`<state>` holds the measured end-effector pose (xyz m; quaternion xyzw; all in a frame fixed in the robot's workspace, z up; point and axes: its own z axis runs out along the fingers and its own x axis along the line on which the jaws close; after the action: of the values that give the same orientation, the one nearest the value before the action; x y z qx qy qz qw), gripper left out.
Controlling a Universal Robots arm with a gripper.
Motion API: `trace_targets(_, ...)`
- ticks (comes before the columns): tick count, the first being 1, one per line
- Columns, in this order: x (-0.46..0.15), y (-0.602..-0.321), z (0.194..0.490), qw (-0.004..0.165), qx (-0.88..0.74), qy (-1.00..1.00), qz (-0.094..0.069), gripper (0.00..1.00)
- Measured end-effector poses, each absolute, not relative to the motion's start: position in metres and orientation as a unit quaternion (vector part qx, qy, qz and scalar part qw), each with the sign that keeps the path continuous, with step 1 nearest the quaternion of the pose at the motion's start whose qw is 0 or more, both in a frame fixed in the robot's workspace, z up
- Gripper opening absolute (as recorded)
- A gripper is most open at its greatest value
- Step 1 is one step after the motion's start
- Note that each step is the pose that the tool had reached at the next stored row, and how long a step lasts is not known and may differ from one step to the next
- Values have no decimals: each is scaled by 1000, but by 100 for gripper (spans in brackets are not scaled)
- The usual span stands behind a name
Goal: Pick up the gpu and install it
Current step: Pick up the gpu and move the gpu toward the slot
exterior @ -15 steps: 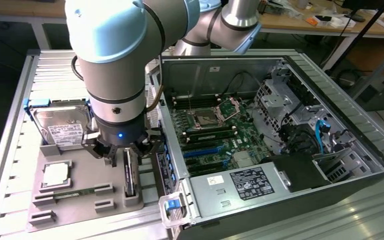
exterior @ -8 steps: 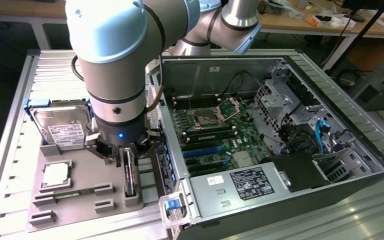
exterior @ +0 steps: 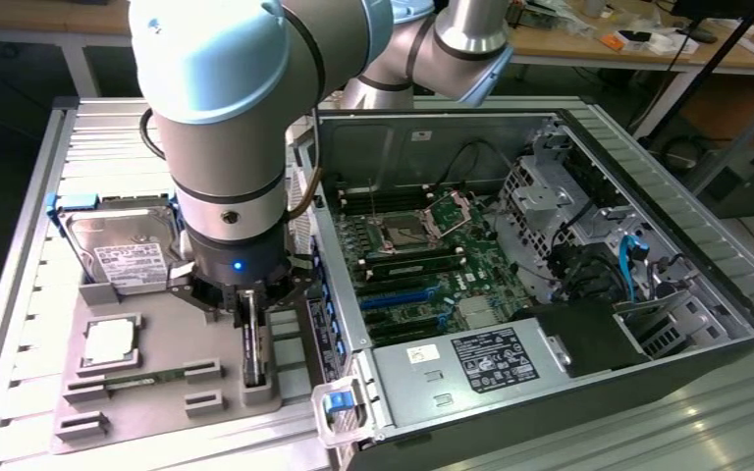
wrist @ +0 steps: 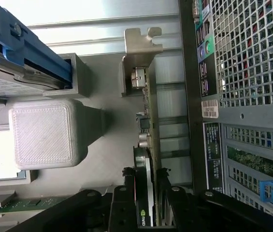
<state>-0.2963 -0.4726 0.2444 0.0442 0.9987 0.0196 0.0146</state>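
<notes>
Gripper over the gpu in the gray tray, lower left of the exterior view.

I straddle the gpu edge-on in my wrist view, my gripper close on both sides of it; I cannot tell whether I am actually clamping it. The card stands upright in its slot, foot sunk out of sight, faces hard to make out. My arm hides part of the hard drive behind. The open computer case lies just beside the tray.
</notes>
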Motion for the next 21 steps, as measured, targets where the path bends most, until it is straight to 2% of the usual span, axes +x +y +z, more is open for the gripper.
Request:
trace_targets(1,-296,-473,244,15,44,999,20,33)
trace_targets(2,-296,-473,244,15,44,999,20,27)
trace_targets(21,-296,-473,244,15,44,999,20,27)
